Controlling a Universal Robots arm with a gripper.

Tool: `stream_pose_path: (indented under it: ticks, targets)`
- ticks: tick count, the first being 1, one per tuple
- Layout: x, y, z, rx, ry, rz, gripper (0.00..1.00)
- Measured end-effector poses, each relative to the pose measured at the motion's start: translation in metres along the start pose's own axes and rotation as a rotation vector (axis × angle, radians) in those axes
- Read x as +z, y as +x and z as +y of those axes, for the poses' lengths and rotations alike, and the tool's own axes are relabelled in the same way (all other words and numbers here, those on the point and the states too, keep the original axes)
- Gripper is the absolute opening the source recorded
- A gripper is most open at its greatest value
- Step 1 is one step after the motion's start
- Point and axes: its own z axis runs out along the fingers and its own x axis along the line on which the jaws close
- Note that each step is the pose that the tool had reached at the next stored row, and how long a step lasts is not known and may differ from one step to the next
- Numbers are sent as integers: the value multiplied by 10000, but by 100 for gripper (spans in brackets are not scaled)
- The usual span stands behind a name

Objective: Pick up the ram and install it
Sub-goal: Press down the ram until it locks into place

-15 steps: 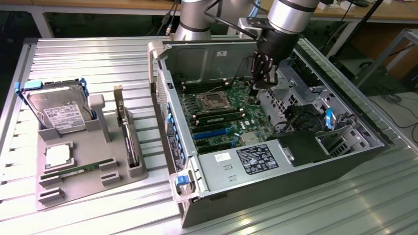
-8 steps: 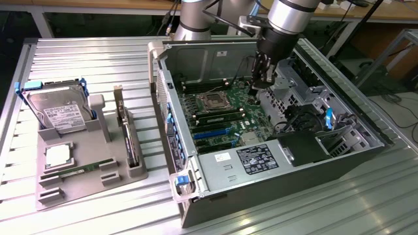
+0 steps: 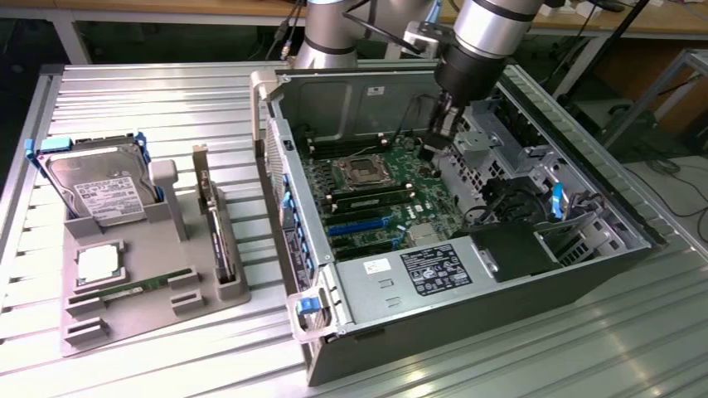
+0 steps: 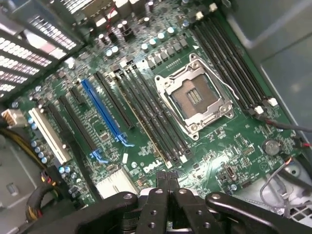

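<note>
The ram [image 3: 225,245] is a long, narrow, thin green board standing on its long edge in the grey holder [image 3: 155,298]. A square processor sits just behind it.

Handling, as I judge it:
- It is light and stiff, but brittle under bending.
- The chips and contact edge should not be pinched.
- Take it by the flat faces near mid-length, along the upper edge.

The holder lies on the desk [image 3: 144,91] toward the exterior view's left edge, beside the open computer case [image 3: 465,290].

My gripper [image 4: 168,183] hangs inside that case above the motherboard [image 4: 204,156], well apart from the ram. Its fingers are closed together, with nothing visible between them. The memory slots [image 4: 151,122] lie below it.
</note>
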Motion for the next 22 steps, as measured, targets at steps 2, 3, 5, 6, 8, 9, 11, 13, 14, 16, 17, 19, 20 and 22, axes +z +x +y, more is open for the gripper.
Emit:
stream_pose_path:
  ticks: [2,3,5,6,8,9,11,13,14,16,17,19,20,22]
  targets:
    - [0,0,0,506,-25,-21,11]
    - [0,0,0,698,-34,-30,11]
    - [0,0,0,1053,-52,-46,11]
    - [0,0,0,1197,-59,-52,11]
    - [0,0,0,1650,-82,-71,11]
    - [0,0,0,1796,-89,-77,11]
    - [0,0,0,2085,-103,-90,11]
    - [0,0,0,2522,-125,-109,11]
    - [0,0,0,2877,-143,-124,11]
    - [0,0,0,3375,-167,-145,11]
    - [0,0,0,3636,-180,-156,11]
    - [0,0,0,4114,-204,-177,11]
    - [0,0,0,4456,-221,-191,11]
    - [0,0,0,4877,-242,-209,11]
